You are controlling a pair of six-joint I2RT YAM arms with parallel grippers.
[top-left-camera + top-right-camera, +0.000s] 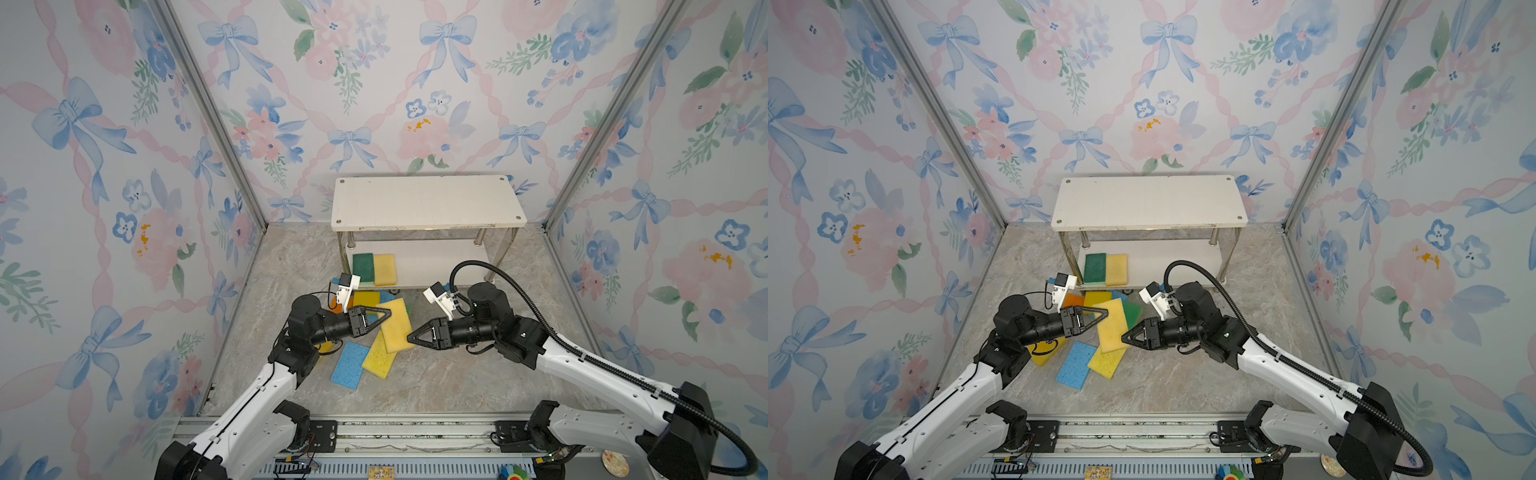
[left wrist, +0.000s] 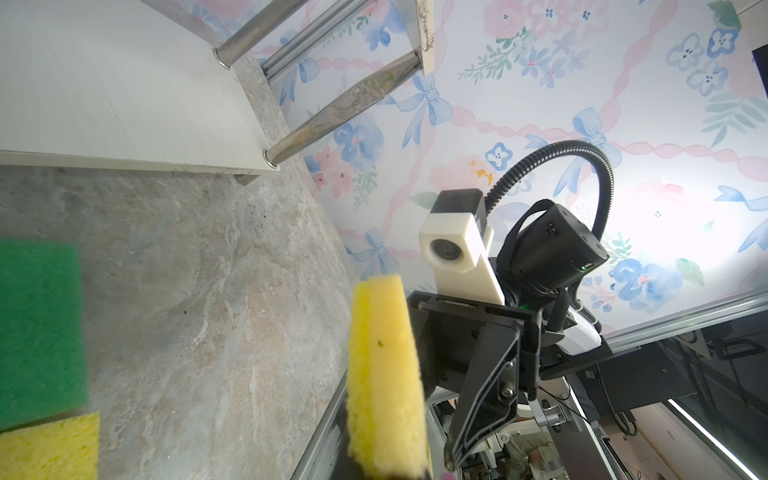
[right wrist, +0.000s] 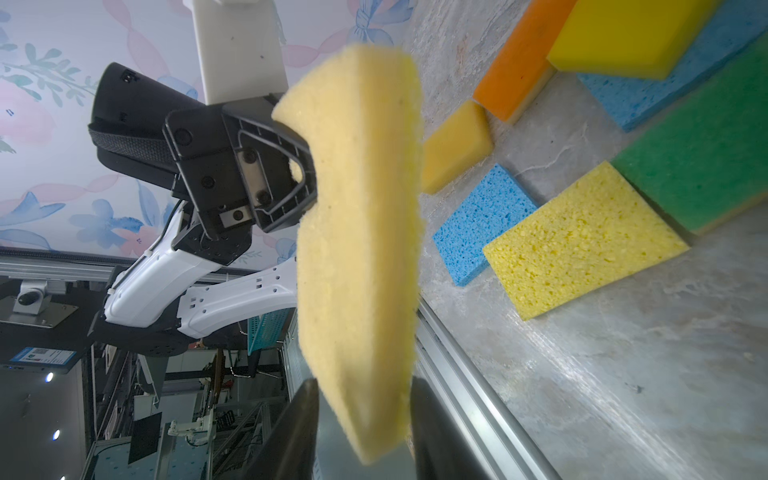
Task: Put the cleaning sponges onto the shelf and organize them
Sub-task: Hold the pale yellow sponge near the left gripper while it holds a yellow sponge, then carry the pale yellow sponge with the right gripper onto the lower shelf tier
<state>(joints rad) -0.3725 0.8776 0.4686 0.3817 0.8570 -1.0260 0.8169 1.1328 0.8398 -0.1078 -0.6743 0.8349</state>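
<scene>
Right wrist view shows a pale yellow sponge, thick, porous and fuzzy-edged, held edge-on off the marbled floor. In a top view the left gripper is clamped on its 11 o'clock end, while the right gripper straddles its 4 o'clock corner, squeeze unclear. It hangs at 7 o'clock of the shelf, above the loose sponges.

Left tool clamped on pale sponge; right tool opposite, jaws straddling its other edge.
</scene>
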